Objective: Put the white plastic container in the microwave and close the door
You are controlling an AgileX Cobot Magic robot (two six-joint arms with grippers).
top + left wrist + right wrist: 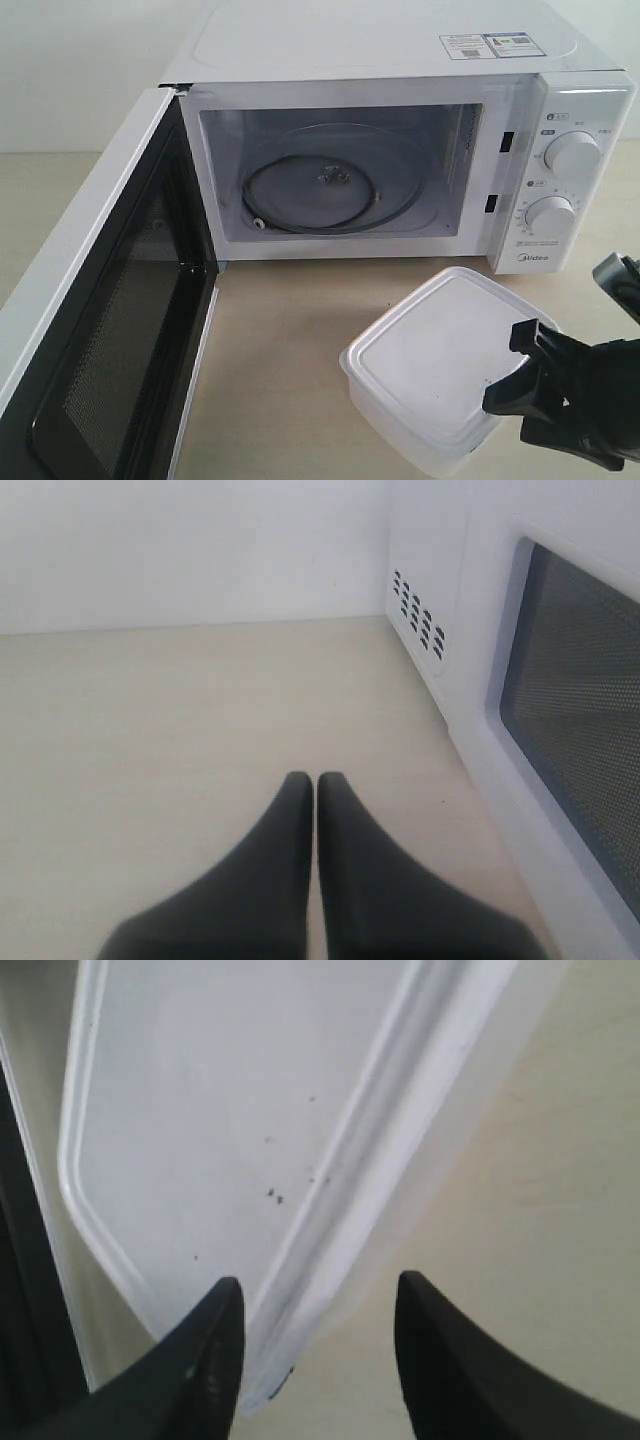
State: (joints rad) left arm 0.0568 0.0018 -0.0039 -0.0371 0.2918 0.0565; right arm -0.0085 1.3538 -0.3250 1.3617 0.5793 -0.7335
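Observation:
The white plastic container (430,360) sits lidded on the table, in front of the microwave (400,60) and to the right. The microwave's door (110,330) is swung wide open to the left, and the cavity holds its glass turntable (320,190) with a coiled dark cable or hose on it. My right gripper (512,372) is open at the container's right edge. In the right wrist view its jaws (320,1282) straddle the container's (220,1110) rim, one finger over the lid and the other outside the wall. My left gripper (316,778) is shut and empty, low over the table beside the door's outer face (580,740).
Two round dials (572,153) are on the microwave's right panel. The open door takes up the left front of the table. Bare tabletop (300,330) lies between the door and the container. Side vents (415,620) show past the left gripper.

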